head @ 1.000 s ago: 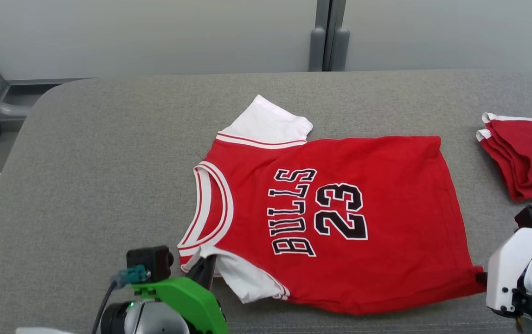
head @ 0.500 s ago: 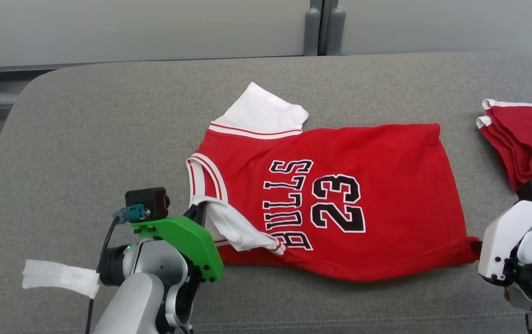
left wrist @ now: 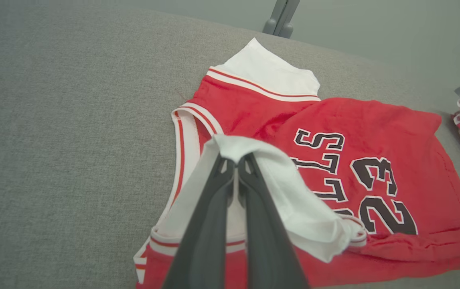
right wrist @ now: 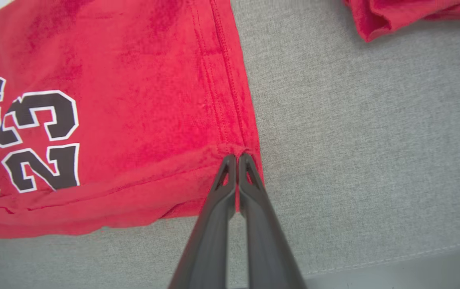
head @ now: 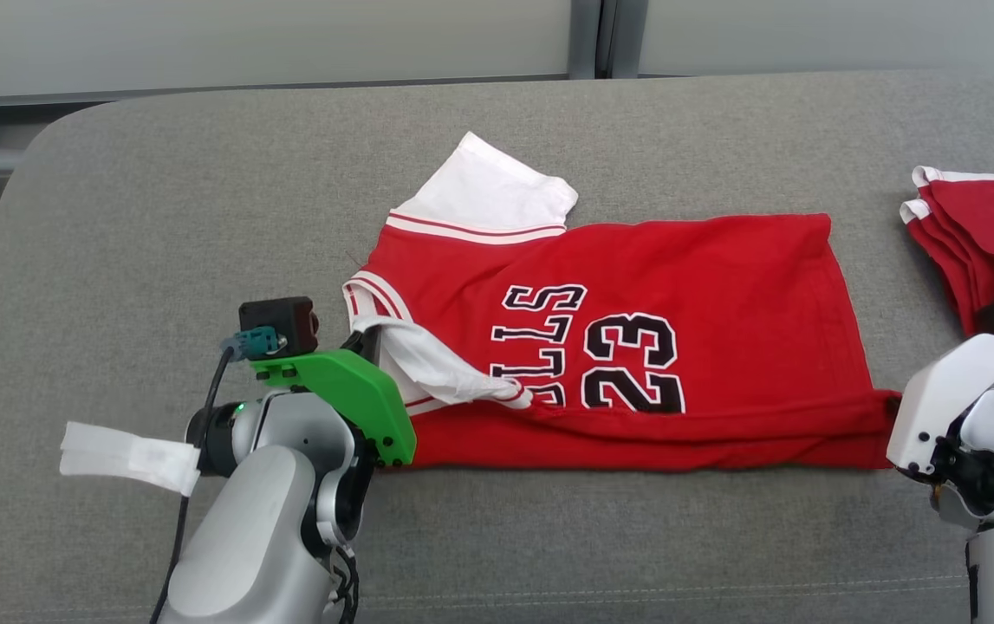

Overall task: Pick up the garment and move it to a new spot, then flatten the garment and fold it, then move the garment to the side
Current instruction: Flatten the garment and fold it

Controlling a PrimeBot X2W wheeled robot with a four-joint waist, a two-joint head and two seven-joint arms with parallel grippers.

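Jersey first: a red Bulls number 23 top with white sleeves. It lies front-up and sideways across the middle of the grey padded tabletop, collar toward the robot's left and hem toward its right. Its near long edge is doubled over onto the body and covers the lower part of the lettering. The far sleeve lies flat and sticks out past the far edge.

The left gripper has its fingers pressed together on the near sleeve, with white cloth draped over the tips and bunched to one side. The right gripper is likewise closed, pinching the near hem corner where the side seam meets the hem.

This looks like the lengthwise fold, partway over. The fabric reads as a thin, light knit, limp and without stiffness. It will likely sag between the two holds, so both ends should travel together and level or the fold line goes crooked. Seams and hems give the firmest purchase. A pinch on a loose single layer such as the sleeve may slip or drag only that layer. The far sleeve probably needs tucking in.

Off to the right sits a stack of folded red garments, apart from the jersey.
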